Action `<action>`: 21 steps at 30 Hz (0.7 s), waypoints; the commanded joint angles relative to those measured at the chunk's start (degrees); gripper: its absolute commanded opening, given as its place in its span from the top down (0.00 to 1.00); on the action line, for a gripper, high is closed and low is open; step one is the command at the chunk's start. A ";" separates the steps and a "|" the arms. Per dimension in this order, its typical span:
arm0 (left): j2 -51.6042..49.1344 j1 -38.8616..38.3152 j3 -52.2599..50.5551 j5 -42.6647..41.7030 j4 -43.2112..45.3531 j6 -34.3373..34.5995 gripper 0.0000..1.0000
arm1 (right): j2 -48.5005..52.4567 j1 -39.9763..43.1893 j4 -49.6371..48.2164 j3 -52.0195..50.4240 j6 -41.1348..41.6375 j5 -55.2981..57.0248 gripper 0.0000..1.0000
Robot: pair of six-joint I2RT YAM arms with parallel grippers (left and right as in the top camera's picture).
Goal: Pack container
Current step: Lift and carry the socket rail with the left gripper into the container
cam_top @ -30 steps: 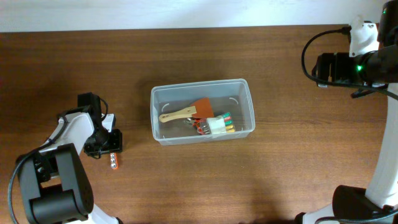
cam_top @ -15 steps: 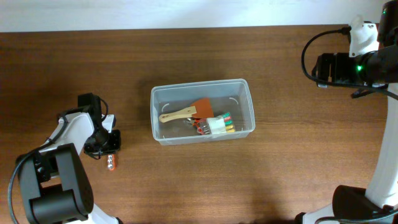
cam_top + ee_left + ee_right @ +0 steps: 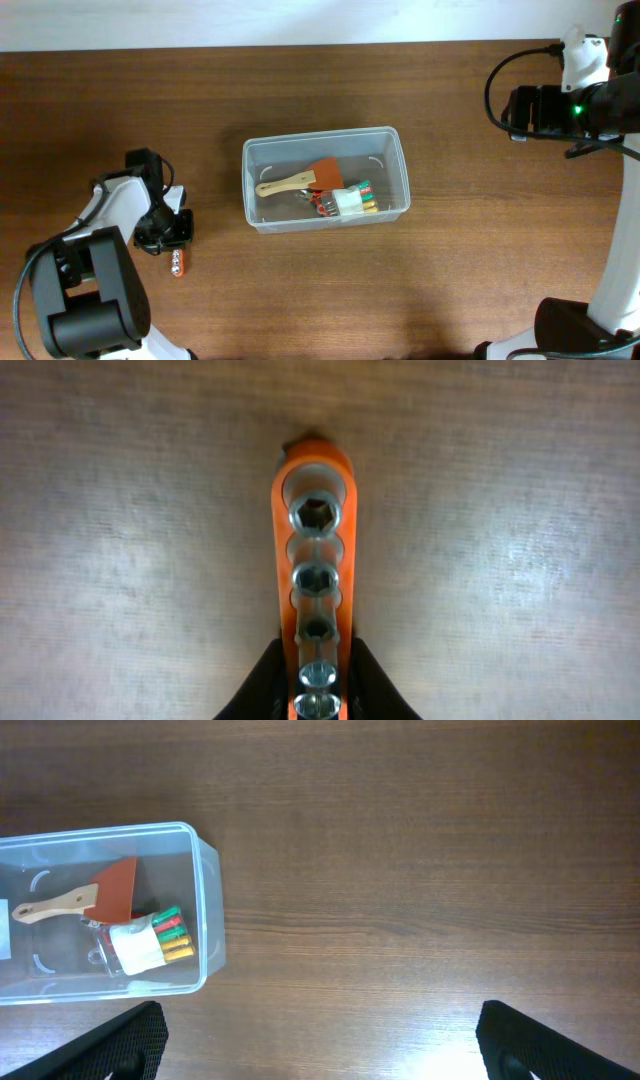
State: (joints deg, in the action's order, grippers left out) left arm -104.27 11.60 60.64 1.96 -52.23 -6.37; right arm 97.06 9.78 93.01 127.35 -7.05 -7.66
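The clear plastic container stands mid-table and also shows in the right wrist view. It holds a wooden-handled brush and a white pack of coloured pieces. An orange socket rail with several metal sockets lies on the table at the left. My left gripper is shut on the rail, one finger on each side. My right gripper is open and empty, high above the table right of the container.
Bare brown wood table surrounds the container. The table's far edge meets a white wall. The right arm's base stands at the front right, and the left arm's base at the front left.
My left gripper and the orange socket rail have shifted very slightly left. The right arm and the container have not moved.
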 commanded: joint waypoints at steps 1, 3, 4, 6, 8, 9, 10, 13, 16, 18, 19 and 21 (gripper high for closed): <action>0.11 0.17 5.73 0.37 -2.97 0.81 0.98 | 0.09 0.37 -0.22 -0.35 0.52 -0.96 0.01; 1.03 0.17 10.40 -1.01 -6.29 0.98 0.98 | 0.09 0.37 -0.26 -0.35 0.52 -0.96 0.01; 1.55 0.07 12.57 -1.95 -7.74 0.96 0.98 | 0.09 0.37 -0.26 -0.35 0.52 -0.96 0.01; 3.08 -0.63 17.64 -2.67 -10.69 0.87 0.98 | 0.09 0.37 -0.26 -0.35 0.52 -0.96 0.01; 4.81 -2.08 22.14 -4.04 -12.61 -0.83 0.98 | 0.09 0.37 -0.26 -0.35 0.52 -0.96 0.01; 5.77 -3.23 24.35 -5.09 -13.05 -2.36 0.98 | 0.09 0.37 -0.26 -0.35 0.52 -0.96 0.01; 6.58 -4.46 26.03 -6.03 -13.18 -3.96 0.98 | 0.09 0.37 -0.31 -0.35 0.52 -0.96 0.01; 8.90 -10.08 30.64 -8.79 -13.22 -12.68 0.98 | 0.09 0.37 -0.48 -0.35 0.50 -0.96 0.01; 10.27 -17.92 32.63 -10.80 -13.53 -26.45 0.98 | 0.09 0.37 -0.57 -0.35 0.50 -0.94 0.01; 10.45 -23.50 32.63 -10.54 -13.16 -32.70 0.98 | 0.09 0.37 -0.66 -0.35 0.50 -0.94 0.01; 10.38 -26.29 32.57 -10.56 -12.81 -35.08 0.98 | 0.09 0.37 -0.66 -0.35 0.50 -0.94 0.01; 9.75 -30.80 32.46 -10.56 -12.44 -40.33 0.98 | 0.09 0.37 -0.66 -0.35 0.50 -0.94 0.01</action>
State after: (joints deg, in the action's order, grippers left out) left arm -94.17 -14.31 92.97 -6.55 -64.86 -32.75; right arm 97.06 9.78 92.60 127.35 -7.03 -7.66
